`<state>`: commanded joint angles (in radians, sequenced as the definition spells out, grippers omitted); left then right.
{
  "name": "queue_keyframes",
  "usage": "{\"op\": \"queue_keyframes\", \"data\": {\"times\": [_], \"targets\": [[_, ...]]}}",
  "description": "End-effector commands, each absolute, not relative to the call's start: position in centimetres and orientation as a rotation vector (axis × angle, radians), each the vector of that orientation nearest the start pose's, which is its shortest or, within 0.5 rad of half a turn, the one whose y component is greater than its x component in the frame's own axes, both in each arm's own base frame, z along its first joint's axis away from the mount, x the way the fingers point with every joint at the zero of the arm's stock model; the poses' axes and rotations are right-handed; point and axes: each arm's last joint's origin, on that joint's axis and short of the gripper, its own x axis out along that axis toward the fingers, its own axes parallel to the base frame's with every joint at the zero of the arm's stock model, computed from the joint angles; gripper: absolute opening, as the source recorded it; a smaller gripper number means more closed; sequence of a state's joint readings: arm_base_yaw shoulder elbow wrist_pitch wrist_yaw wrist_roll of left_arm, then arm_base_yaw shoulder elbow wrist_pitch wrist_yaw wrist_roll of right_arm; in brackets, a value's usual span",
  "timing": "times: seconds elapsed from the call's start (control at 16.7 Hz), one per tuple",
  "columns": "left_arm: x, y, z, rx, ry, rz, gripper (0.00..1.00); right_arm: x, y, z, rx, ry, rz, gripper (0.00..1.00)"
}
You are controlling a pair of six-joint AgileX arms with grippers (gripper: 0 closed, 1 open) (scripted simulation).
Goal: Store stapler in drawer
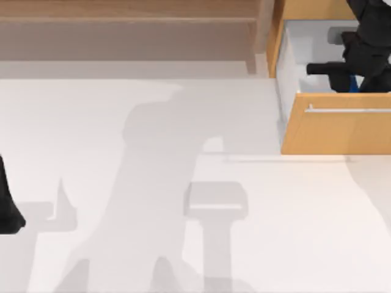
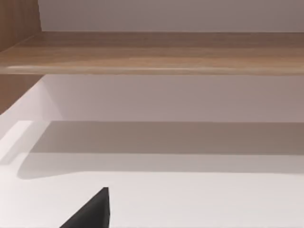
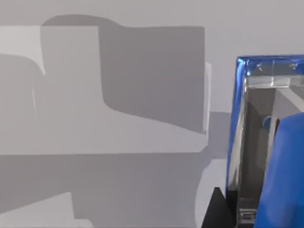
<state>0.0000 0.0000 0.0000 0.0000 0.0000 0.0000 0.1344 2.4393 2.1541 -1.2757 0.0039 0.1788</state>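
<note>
Most of the job is looking finished to us: the drawer [image 1: 335, 129] is standing open at the worktop's [image 1: 183, 183] right, our right tool [image 1: 349, 80] is hanging over its white interior pinching the stapler [image 1: 353, 86], leaving release, withdrawal between the walls and closing.

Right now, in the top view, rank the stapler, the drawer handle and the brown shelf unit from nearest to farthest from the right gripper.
1. stapler: at the right gripper, inside the open drawer.
2. drawer handle: on the drawer front, just below.
3. brown shelf unit: far off, top left.
</note>
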Motion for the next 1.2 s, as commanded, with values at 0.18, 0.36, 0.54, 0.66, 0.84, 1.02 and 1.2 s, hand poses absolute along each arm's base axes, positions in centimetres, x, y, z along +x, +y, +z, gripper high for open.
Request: {"op": "queue_keyframes", "data": {"times": [0.18,0.36,0.54,0.66,0.84,1.02,1.2], "targets": [[10.6,-0.1,16.0,0.0,0.0,0.0,1.0,47.5,7.2,16.0,0.024,1.555,-0.02,0.0],[10.6,-0.1,16.0,0.0,0.0,0.0,1.0,47.5,7.2,15.7,0.025,1.555,-0.021,0.0],[10.6,-0.1,16.0,0.0,0.0,0.0,1.0,47.5,7.1,15.4,0.026,1.559,-0.022,0.0],[10.6,-0.1,16.0,0.0,0.0,0.0,1.0,47.5,7.1,15.1,0.028,1.56,-0.022,0.0],[10.6,-0.1,16.0,0.0,0.0,0.0,1.0,47.5,7.1,15.0,0.028,1.561,-0.023,0.0],[10.6,-0.1,16.0,0.0,0.0,0.0,1.0,47.5,7.1,15.0,0.028,1.561,-0.023,0.15],[10.6,-0.1,16.0,0.0,0.0,0.0,1.0,47.5,7.1,15.0,0.028,1.561,-0.023,0.38]]}}
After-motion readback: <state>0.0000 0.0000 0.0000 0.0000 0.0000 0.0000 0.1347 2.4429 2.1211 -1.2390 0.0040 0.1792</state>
